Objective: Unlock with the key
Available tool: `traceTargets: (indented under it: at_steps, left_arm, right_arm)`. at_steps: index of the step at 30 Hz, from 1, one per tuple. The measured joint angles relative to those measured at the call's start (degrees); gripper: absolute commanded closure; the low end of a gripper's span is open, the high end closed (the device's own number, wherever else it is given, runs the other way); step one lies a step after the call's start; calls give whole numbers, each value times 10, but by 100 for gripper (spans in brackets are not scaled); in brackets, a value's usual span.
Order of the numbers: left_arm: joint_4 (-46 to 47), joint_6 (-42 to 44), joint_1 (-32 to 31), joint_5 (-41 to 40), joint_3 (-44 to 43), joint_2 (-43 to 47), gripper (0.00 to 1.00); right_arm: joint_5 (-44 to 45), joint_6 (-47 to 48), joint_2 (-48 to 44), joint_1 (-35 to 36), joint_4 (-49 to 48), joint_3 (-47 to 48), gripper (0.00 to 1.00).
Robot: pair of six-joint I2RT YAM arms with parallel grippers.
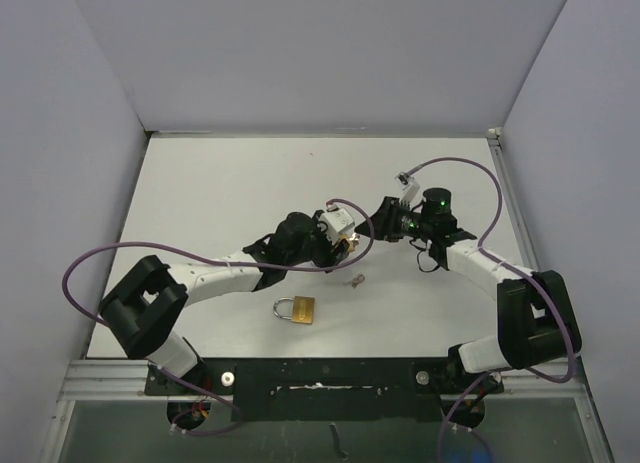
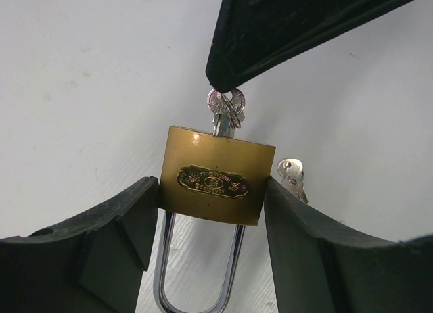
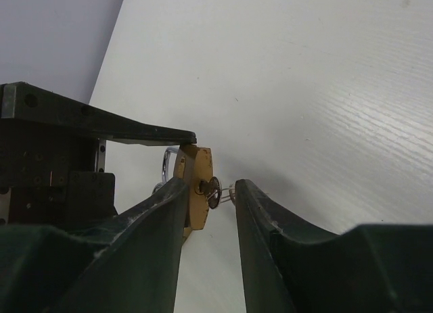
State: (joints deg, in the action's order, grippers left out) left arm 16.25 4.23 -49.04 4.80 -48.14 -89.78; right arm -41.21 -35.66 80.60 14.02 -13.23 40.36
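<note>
A robot lab cell: white table (image 1: 220, 183), plain walls (image 1: 320, 53) (purple cables (image 1: 130, 245) looping).

Under the inserted key (image 2: 223, 103) you've got a white table (image 1: 220, 183), matt and faintly marked. A spare key (image 2: 292, 172) lies flat on it just nearer the bases than that key, apart from it. Nearer the bases and to the key's left you'll see a second padlock (image 1: 295, 309) — brass, lying flat, shackle pointing left. Pale grey walls (image 1: 320, 43) stand beyond the key and to both sides of it — a metal frame (image 1: 100, 388) runs along the table's near edge.
</note>
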Motion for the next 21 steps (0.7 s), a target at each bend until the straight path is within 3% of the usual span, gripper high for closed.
traceTargets:
  at_steps: [7, 15, 21]
  left_arm:
    - [12, -7, 0, 4, 0, 4, 100]
    - [12, -8, 0, 4, 0, 5, 100]
    - [13, -8, 0, 4, 0, 5, 100]
  right_arm:
    - [-7, -11, 17, 0, -13, 0, 70]
    - [-13, -17, 17, 0, -20, -1, 85]
    - [-15, -23, 17, 0, -30, -2, 87]
